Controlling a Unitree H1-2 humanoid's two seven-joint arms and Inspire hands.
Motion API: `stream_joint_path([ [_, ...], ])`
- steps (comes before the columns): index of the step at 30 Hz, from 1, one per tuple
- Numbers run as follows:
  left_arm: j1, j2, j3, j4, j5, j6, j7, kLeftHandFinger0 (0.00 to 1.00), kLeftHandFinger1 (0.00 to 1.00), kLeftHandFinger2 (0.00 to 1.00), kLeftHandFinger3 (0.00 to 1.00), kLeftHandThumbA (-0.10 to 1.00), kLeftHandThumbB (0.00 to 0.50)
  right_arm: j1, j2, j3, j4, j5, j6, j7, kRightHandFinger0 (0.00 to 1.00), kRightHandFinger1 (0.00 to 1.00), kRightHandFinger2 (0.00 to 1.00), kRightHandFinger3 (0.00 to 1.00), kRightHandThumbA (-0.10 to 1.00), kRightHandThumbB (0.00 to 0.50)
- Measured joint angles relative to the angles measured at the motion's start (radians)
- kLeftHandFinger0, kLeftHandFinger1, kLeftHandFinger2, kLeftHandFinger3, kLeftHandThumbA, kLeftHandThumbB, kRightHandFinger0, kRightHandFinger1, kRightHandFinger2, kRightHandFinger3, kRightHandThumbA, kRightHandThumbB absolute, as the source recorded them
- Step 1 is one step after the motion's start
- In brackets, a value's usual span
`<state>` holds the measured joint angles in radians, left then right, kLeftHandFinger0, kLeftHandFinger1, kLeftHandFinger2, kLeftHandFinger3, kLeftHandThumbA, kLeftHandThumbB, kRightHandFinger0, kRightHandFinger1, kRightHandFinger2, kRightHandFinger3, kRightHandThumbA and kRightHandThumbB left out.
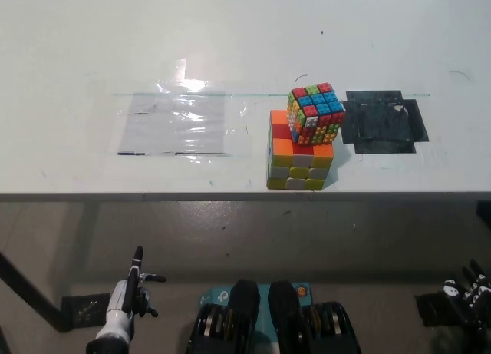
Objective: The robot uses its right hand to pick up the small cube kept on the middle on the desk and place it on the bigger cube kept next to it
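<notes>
Small cube (315, 113) sat on top of the bigger cube (300, 161), tilted and turned so that a corner faced the camera, its faces a mix of blue, red, green, orange and yellow studded tiles with a bumpy, brick-like look. The bigger cube beneath it had smooth, glossy square tiles in orange, red, yellow and pale grey, and it stood right at the near edge of the counter (92, 54), a little right of centre.

Going left to right: the white left hand (129, 298) hung low at the lower left, below the counter's edge and well apart from both cubes, its fingers slightly spread and holding nothing. On the pale, matte counter lay a clear, wrinkled plastic sheet (178, 124) that caught a bright glare, edged with thin dark lines. Just right of it stood the stacked cubes. Beside them, to the right, a black, shiny rectangular patch (381, 122) lay flat on the surface, close to the small cube.

At the lower right the black right hand (464, 294) rested low near the picture's edge, far from the cubes; whether it was spread or closed could not be told. Nothing stood between the cubes and the counter's near edge.
</notes>
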<state>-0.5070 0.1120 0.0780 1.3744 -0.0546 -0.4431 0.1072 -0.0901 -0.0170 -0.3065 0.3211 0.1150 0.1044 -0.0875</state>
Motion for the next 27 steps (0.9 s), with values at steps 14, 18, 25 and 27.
stream_joint_path([
  [14,0.0,0.0,-0.009,0.001,0.004,0.0,0.0,0.25,0.0,0.0,0.0,1.0,0.5,0.0,0.0,0.004,0.001,0.001,0.0,-0.001,0.68,0.88,0.98,1.0,0.24,0.151],
  [18,0.0,0.0,-0.009,0.001,0.004,0.0,0.0,0.23,0.0,0.0,0.0,1.0,0.5,0.0,-0.001,0.006,0.001,0.001,0.0,-0.001,0.68,0.88,0.98,1.0,0.24,0.164],
  [25,0.0,0.0,-0.009,0.001,0.004,0.0,0.0,0.21,0.0,0.0,0.0,1.0,0.5,0.0,-0.002,0.01,-0.003,0.001,0.002,-0.001,0.67,0.86,0.97,1.0,0.23,0.15],
  [27,0.0,-0.001,-0.011,0.001,0.006,0.0,0.0,0.31,0.0,0.03,0.0,1.0,0.5,0.0,-0.002,0.01,-0.004,0.001,0.002,-0.001,0.69,0.87,0.97,1.0,0.23,0.139],
])
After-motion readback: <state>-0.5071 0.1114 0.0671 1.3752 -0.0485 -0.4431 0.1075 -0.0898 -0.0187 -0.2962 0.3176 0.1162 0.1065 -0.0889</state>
